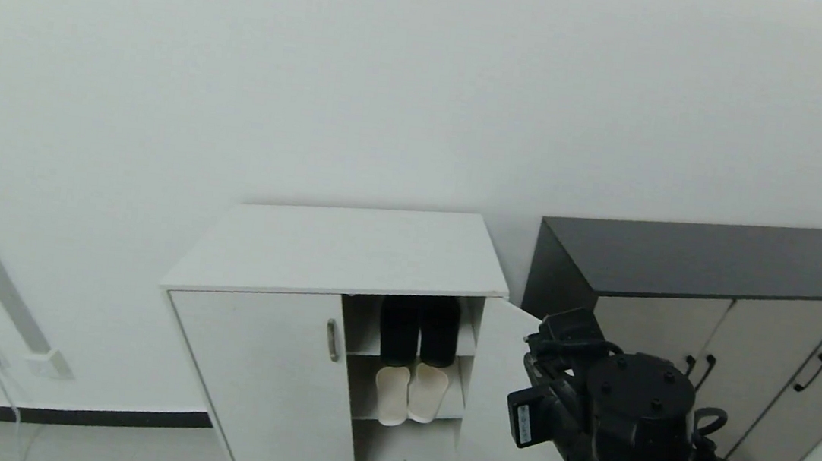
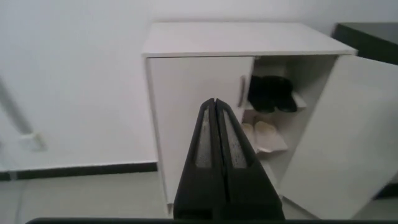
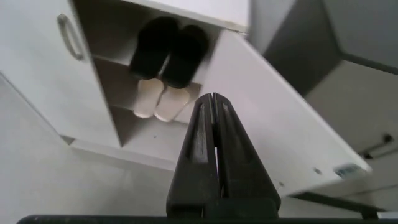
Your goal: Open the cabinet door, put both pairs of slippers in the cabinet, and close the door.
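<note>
Here, the white cabinet [image 1: 336,253] is seen against the wall, with its left door [image 1: 265,383] shut and its right door [image 1: 496,362] swung wide. Inside, the black slippers [image 1: 419,331] are set on the upper shelf, and the cream slippers [image 1: 409,394] lie side by side on the shelf just below. A dark cabinet [image 1: 713,262] stands to the right. The fingers of the left gripper [image 2: 215,102] are pressed together on nothing, in front of the cabinet. Those of the right gripper [image 3: 212,96] are likewise together, near the swung door.
</note>
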Robot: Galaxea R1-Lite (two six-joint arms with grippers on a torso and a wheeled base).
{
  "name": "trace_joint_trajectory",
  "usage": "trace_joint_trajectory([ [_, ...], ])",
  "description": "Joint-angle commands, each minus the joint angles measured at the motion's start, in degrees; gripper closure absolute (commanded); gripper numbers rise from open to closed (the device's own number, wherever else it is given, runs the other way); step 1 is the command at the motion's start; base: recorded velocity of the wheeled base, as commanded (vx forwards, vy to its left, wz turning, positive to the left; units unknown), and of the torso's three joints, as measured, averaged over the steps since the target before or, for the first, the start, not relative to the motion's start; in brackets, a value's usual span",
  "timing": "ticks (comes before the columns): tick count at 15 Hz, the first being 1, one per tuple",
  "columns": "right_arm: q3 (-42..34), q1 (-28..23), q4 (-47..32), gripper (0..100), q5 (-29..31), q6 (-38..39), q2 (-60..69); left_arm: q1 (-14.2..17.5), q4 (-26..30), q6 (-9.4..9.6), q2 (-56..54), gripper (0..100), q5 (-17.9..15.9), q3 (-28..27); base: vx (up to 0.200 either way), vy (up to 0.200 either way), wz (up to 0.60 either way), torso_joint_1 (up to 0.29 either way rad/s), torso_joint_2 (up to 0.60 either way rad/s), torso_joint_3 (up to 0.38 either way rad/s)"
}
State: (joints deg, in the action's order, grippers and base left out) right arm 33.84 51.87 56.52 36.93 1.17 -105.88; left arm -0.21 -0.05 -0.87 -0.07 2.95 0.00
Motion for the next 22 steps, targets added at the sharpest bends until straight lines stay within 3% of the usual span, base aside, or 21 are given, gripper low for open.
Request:
trace_joint_trajectory([
  [1, -0.1, -0.1, 0.0, 100, 0.0, 0.0, -0.3, 0.0, 0.0, -0.01, 0.1, 100, 0.0, 0.0, 0.0, 0.0, -0.6, -0.002, 0.0, -0.002],
  [11, 0.5, -1.9, 0.5, 100, 0.4, -0.8, -0.7, 0.0, 0.0, -0.01, 0.1, 100, -0.1, 0.0, 0.0, 0.0, 0.0, 0.0, 0.0, 0.0],
  [14, 0.5, -2.0, 0.5, 100, 0.4, -0.8, -0.7, 0.0, 0.0, -0.01, 0.1, 100, -0.1, 0.0, -0.2, 0.0, 0.0, 0.005, 0.0, 0.001],
  [17, 3.9, -5.1, 0.0, 100, -0.1, -0.9, -2.1, 0.0, 0.0, -0.01, 0.1, 100, -0.1, 0.0, 0.0, 0.0, 0.0, 0.0, 0.0, 0.0],
  [19, 11.7, -13.0, -6.5, 100, -2.3, 0.2, -5.1, 0.0, 0.0, -0.01, 0.1, 100, 0.0, 0.0, 0.0, 0.0, 0.0, 0.0, 0.0, 0.0],
  [22, 24.3, -20.2, -24.0, 100, -8.6, 5.4, -5.6, 0.0, 0.0, -0.01, 0.1, 100, 0.0, 0.0, 0.0, 0.0, 0.0, 0.0, 0.0, 0.0],
])
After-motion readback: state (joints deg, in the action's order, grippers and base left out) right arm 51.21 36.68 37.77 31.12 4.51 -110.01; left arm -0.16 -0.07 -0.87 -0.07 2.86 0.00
